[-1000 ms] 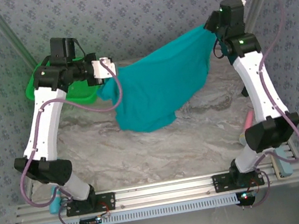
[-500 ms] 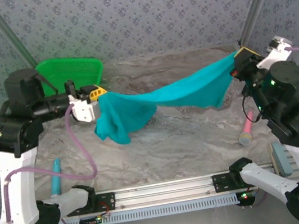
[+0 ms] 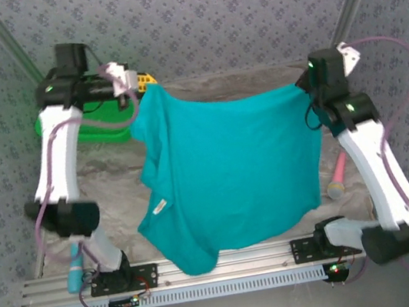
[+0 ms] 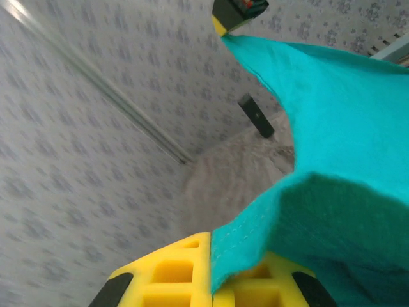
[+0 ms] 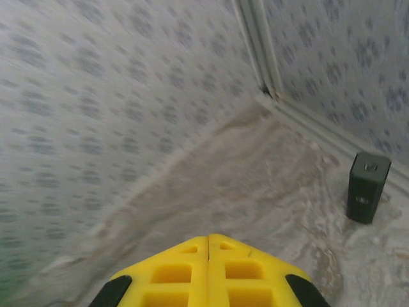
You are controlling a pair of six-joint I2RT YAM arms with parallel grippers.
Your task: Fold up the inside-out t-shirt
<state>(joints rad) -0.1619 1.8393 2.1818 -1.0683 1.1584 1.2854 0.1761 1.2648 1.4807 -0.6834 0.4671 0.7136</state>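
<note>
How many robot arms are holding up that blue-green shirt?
2. The left arm grips the shirt at its left corner near the green basket; the right arm grips its right corner. No more seem hidden.

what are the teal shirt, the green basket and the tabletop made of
The t-shirt looks like soft matte knit cloth, perhaps cotton: it drapes and creases, with a stitched hem in the left wrist view. The green basket looks like rigid moulded plastic, evenly bright. The tabletop shows grey marble-like veining; stone or a printed sheet, I cannot tell.
</note>
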